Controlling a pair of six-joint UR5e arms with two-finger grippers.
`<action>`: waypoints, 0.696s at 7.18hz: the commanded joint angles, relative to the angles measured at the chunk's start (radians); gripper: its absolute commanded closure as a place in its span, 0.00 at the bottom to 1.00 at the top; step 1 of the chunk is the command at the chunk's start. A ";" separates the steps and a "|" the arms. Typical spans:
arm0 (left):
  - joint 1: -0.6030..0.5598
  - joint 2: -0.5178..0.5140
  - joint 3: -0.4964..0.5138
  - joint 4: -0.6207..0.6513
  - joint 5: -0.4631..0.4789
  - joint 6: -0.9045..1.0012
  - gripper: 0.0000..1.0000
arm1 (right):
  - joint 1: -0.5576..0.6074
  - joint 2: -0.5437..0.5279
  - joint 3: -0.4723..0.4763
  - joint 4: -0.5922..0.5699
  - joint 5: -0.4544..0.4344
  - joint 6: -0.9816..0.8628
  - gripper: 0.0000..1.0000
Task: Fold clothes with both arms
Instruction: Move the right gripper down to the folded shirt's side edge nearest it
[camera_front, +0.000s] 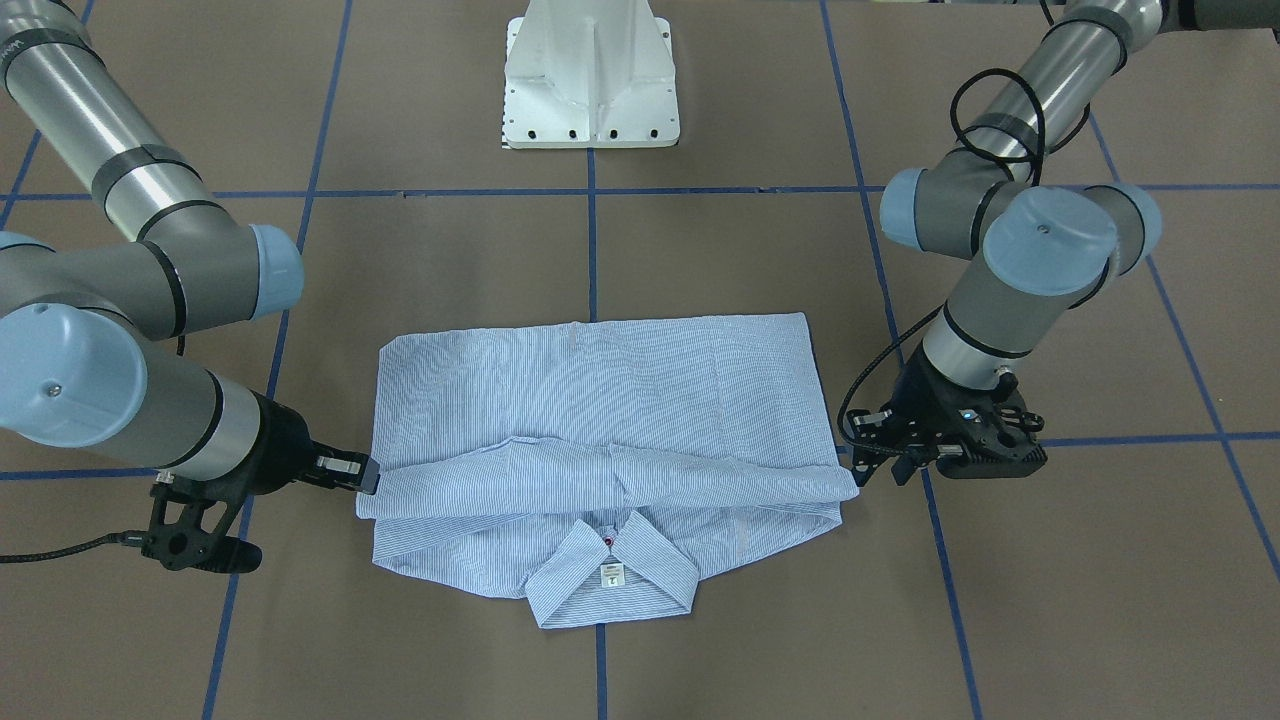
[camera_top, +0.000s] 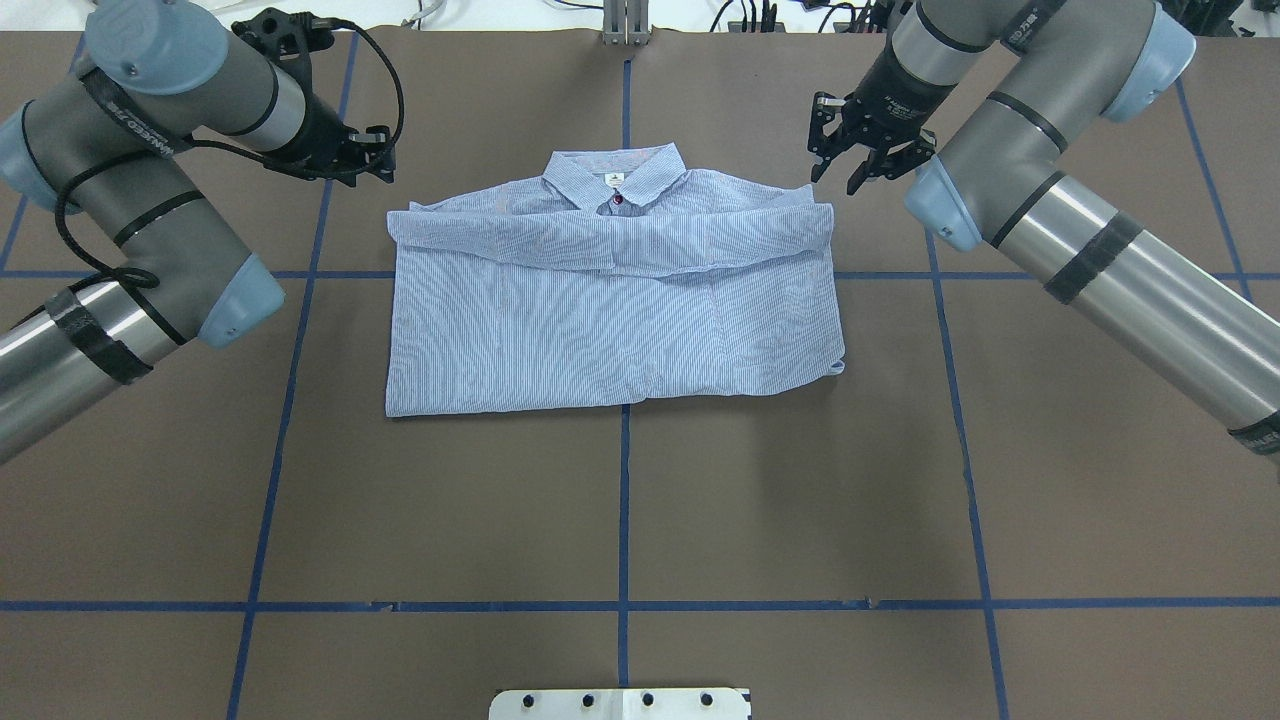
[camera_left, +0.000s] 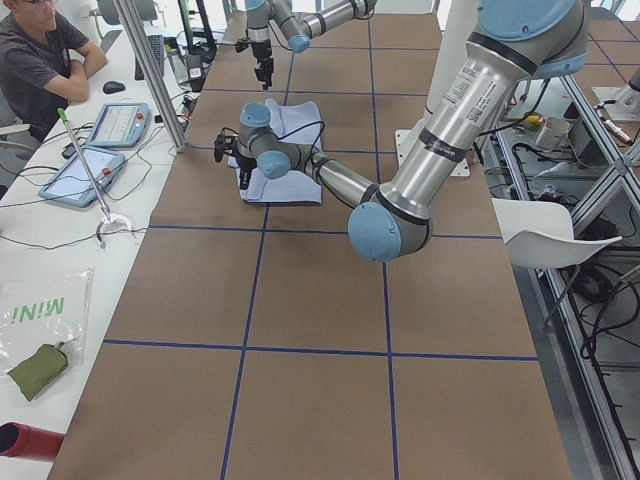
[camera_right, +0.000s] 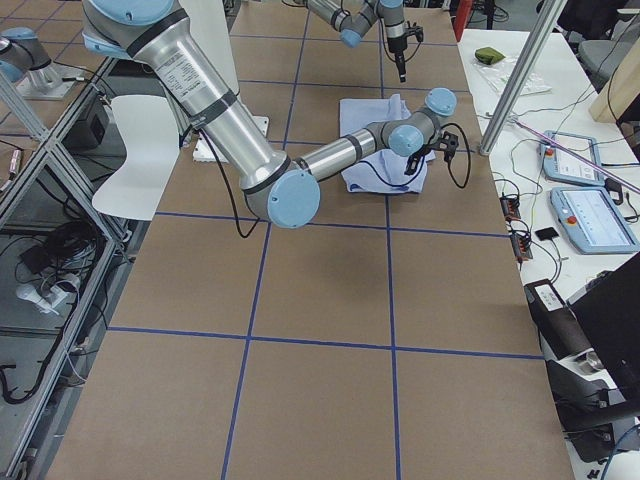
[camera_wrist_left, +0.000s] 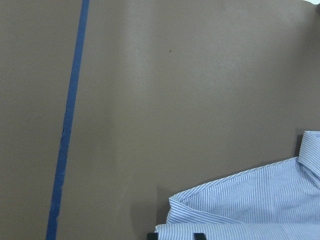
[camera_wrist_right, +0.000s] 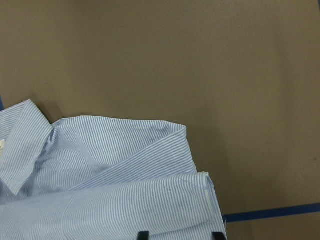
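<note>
Overhead exterior, shirt (camera_top: 610, 310) beside left end effector (camera_top: 381, 156)

You work at a matte brown tabletop (camera_top: 620, 500) ruled into large squares by blue tape lines (camera_top: 290, 420), under soft, even light. Along 1 long edge runs a white bench (camera_left: 40, 250) carrying 2 tablet-like pendants (camera_left: 118, 124), loose cables and a green pouch (camera_left: 38, 368); a person (camera_left: 40, 55) sits there. Opposite, your white body (camera_left: 545, 235) stands among metal frame rails.
</note>
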 joint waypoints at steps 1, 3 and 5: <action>-0.001 0.007 -0.006 -0.006 -0.001 0.001 0.01 | 0.000 -0.003 0.006 0.000 -0.001 -0.001 0.01; -0.003 0.008 -0.054 0.002 -0.002 -0.005 0.01 | -0.024 -0.074 0.125 0.001 -0.004 0.007 0.01; -0.003 0.015 -0.068 0.002 -0.002 -0.015 0.01 | -0.117 -0.229 0.322 0.000 -0.054 0.018 0.01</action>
